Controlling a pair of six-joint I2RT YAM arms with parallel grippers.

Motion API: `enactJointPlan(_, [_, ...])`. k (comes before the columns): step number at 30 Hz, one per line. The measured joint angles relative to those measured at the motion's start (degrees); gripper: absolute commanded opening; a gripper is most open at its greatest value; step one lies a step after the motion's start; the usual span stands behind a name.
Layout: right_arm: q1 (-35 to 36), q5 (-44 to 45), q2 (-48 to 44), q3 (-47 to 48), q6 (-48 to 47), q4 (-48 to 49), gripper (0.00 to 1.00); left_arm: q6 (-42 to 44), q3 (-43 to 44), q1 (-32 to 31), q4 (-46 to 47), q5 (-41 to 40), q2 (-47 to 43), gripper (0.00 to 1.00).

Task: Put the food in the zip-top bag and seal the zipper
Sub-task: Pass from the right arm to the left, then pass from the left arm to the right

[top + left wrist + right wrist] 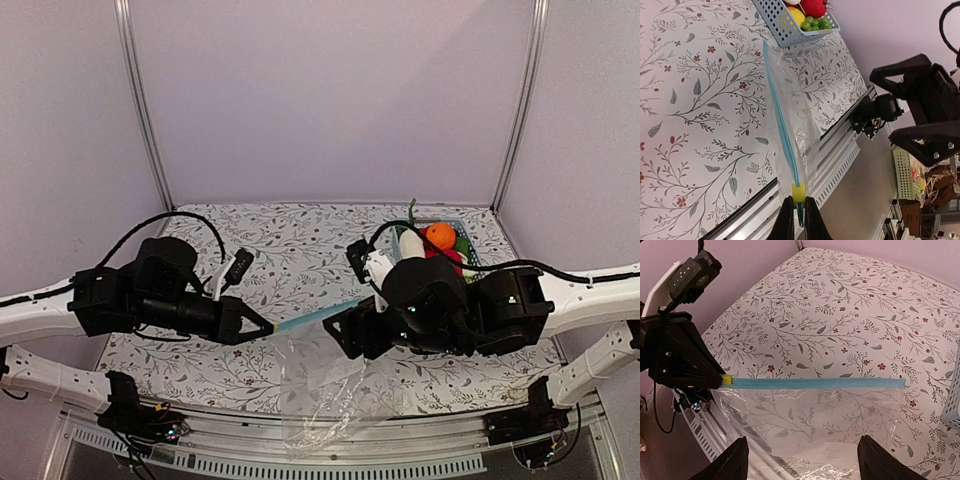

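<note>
The fingers of the left gripper (799,206) are pressed together on the end of the zipper (782,130) farthest from the basket (782,25), just behind a small yellow slider (798,192). From that pinch the zipper is stretched in a straight, taut line toward the basket, and its free end is seen just short of the basket's wall. The clear zip-top bag (815,420) is hung below the zipper, on the side away from the basket, and its crinkled lower part is draped past the table (300,250) edge onto the metal rail.

The fingers of the right gripper (805,455) are spread wide, with nothing clamped between them. They are held over the bag's clear sheet, at about the middle of the zipper's length and on the side away from the basket. Whether either finger brushes the plastic cannot be told from the wrist view.

The food is kept in the basket, not in the bag. A lemon (796,16), a tomato (814,6) and a green bunch (816,23) are seen at the corner nearest the zipper. An orange (440,236) and a white radish (411,245) are shown in the basket in the overhead view, partly hidden by the right arm.
</note>
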Motion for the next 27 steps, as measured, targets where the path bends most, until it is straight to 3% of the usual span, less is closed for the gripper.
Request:
enactJointPlan(7, [-10.9, -19.0, -3.5, -1.1, -7.4, -0.6, 0.83, 11.8, 6.0, 2.5, -4.7, 9.7, 5.5, 0.0])
enactJointPlan(12, [-17.5, -30.6, -3.7, 5.1, -7.2, -4.2, 0.86, 13.3, 11.5, 2.6, -6.4, 13.2, 7.2, 0.0])
enactJointPlan(18, [-17.6, -37.6, -6.6, 5.7, -3.7, -0.6, 0.88, 13.1, 11.6, 2.6, -4.4, 17.6, 7.8, 0.0])
enactJointPlan(22, [-16.4, -39.8, -8.7, -0.7, -5.3, 0.7, 0.86, 19.2, 8.5, 2.7, -4.3, 19.8, 6.4, 0.0])
enactJointPlan(27, [-15.8, -44.5, -8.9, -1.2, -8.6, -1.4, 0.86, 25.0, 8.6, 2.9, -5.0, 22.6, 5.8, 0.0])
